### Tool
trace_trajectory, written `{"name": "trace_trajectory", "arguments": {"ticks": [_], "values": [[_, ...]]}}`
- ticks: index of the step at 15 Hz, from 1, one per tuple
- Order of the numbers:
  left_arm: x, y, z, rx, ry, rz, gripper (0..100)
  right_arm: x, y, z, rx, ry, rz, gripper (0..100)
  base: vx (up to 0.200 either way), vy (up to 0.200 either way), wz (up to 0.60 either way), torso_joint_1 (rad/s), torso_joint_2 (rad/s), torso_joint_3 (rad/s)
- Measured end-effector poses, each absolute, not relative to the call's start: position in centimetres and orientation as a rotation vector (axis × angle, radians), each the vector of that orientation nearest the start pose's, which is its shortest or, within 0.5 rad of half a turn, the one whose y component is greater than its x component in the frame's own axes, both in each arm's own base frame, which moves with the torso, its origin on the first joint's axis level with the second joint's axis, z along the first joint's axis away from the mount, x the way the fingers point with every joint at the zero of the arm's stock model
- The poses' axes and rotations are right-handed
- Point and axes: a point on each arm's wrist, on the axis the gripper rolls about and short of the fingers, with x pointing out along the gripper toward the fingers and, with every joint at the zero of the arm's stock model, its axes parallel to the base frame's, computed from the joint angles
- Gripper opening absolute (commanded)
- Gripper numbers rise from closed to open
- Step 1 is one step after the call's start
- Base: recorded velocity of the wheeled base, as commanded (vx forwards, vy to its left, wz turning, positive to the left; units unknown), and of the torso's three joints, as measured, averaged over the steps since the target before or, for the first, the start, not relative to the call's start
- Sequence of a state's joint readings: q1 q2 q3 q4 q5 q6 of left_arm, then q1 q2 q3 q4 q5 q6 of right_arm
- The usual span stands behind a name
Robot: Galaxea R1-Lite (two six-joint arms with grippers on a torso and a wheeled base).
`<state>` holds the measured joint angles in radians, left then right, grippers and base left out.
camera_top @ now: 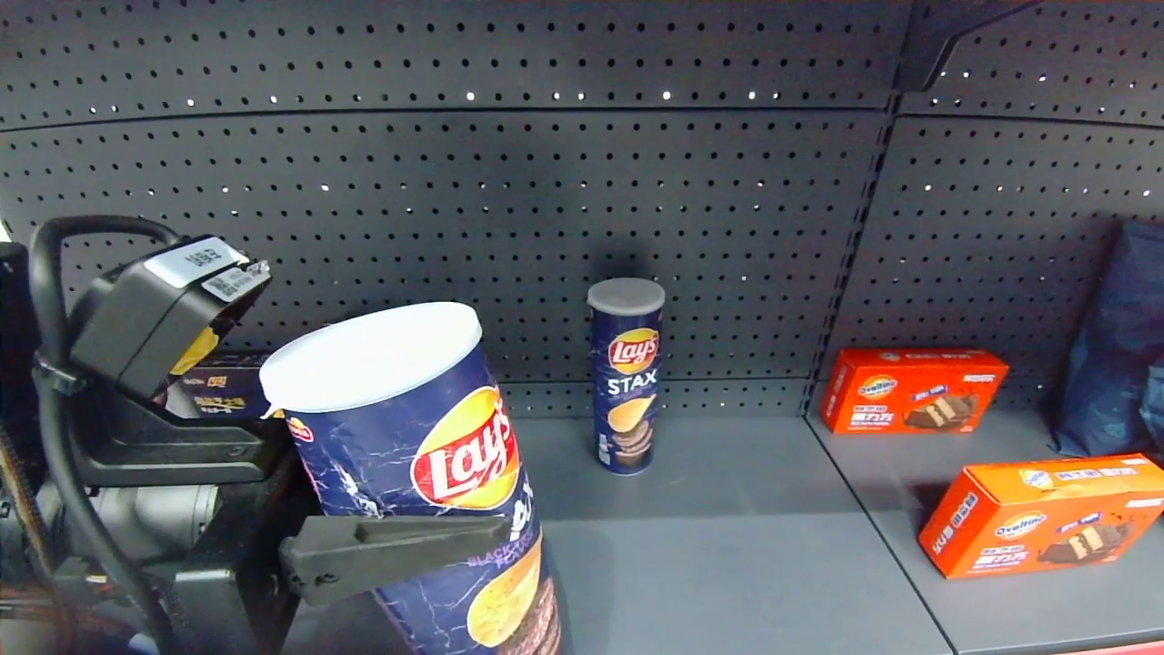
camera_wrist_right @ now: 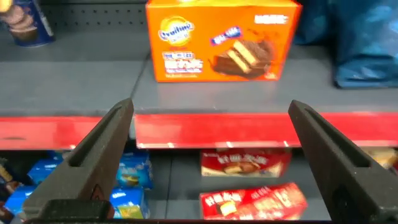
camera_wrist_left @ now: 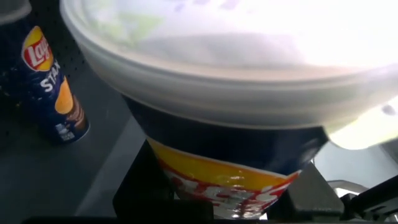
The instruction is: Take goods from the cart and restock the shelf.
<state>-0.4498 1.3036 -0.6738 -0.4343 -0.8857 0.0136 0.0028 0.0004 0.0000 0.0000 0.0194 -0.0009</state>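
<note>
Blue and tall, the chip can sits tight in your left pincer. 1 dark finger crosses the front of the can, low down, and the pincer is clamped on it. The can tilts a bit, white lid up, at the left side of the grey shelf. Its bottom is out of sight. 1 more can stands upright farther back by the dotted wall, well apart from the held one. 2 boxes lie on the right: the back orange box and the front orange box. Your right pincer is spread wide with nothing in it, out in front of the shelf's red edge.
</note>
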Motion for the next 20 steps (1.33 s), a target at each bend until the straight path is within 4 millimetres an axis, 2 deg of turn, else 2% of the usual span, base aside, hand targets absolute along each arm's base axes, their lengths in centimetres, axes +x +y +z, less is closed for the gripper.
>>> {"name": "trace_trajectory", "arguments": {"ticks": [5,6,8,11,13,14,16,20], "values": [[17.2,-10.2,22.7,-0.036,0.206,-1.329,0,-2.3,0.1,7.7,-0.029,-0.005,0.056,100,0.0,0.0,0.0,0.0,0.0,0.0],[17.2,-10.2,22.8,-0.034,0.198,-1.329,0,-2.5,0.1,8.6,-0.023,-0.029,0.059,100,0.0,0.0,0.0,0.0,0.0,0.0],[17.6,-10.4,23.0,-0.034,0.195,-1.328,0,-2.7,0.1,12.0,0.002,-0.078,0.083,100,0.0,0.0,0.0,0.0,0.0,0.0],[18.2,-10.7,23.1,-0.034,0.197,-1.327,0,-1.8,0.2,19.0,-0.008,-0.082,0.194,100,0.0,0.0,0.0,0.0,0.0,0.0],[18.4,-10.8,23.0,-0.033,0.203,-1.31,0,0.1,0.4,22.2,-0.023,-0.041,0.277,100,0.0,0.0,0.0,0.0,0.0,0.0],[18.5,-10.8,23.0,-0.032,0.206,-1.295,0,1.7,0.6,23.5,-0.038,-0.008,0.324,100,0.0,0.0,0.0,0.0,0.0,0.0],[18.5,-10.8,22.9,-0.033,0.211,-1.292,0,5.1,1.7,25.1,-0.059,0.032,0.425,100,0.0,0.0,0.0,0.0,0.0,0.0],[18.5,-10.8,22.8,-0.032,0.214,-1.285,0,10.7,5.0,25.7,-0.082,0.107,0.583,100,0.0,0.0,0.0,0.0,0.0,0.0]]}}
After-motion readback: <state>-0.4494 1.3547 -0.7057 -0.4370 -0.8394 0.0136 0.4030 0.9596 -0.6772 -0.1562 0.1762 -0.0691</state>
